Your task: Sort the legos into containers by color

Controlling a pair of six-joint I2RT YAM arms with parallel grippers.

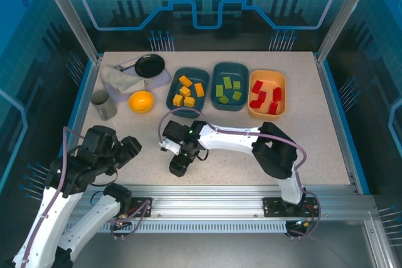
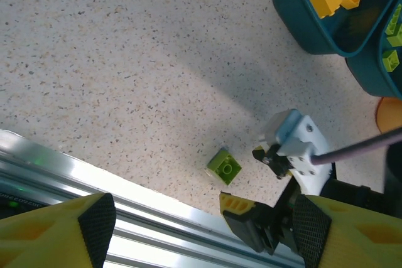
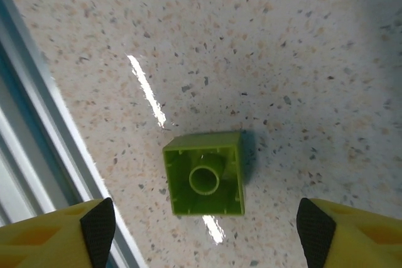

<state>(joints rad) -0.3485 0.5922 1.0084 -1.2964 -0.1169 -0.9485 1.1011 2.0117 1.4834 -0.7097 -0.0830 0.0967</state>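
- Lego (image 3: 205,181), light green, lies on the table (image 3: 301,61) between my right gripper's (image 3: 204,227) wide-open, empty fingers.
- Left gripper (image 2: 201,227): open, empty.
- Left teal tray (image 1: 196,75) holds yellow bricks (image 1: 185,90); middle teal tray (image 1: 229,70), green bricks (image 1: 227,89); orange tray (image 1: 270,76), red bricks (image 1: 267,97).

R arm (image 1: 232,139) is stretched leftward from its base, wrist bent down; right gripper (image 1: 178,166) is pointed straight down w/ fingers (image 3: 333,230) spread wide. L arm (image 1: 47,214) is folded near its base; left gripper (image 1: 129,149) is angled fwd, fingers (image 2: 56,233) likewise set wide apart.
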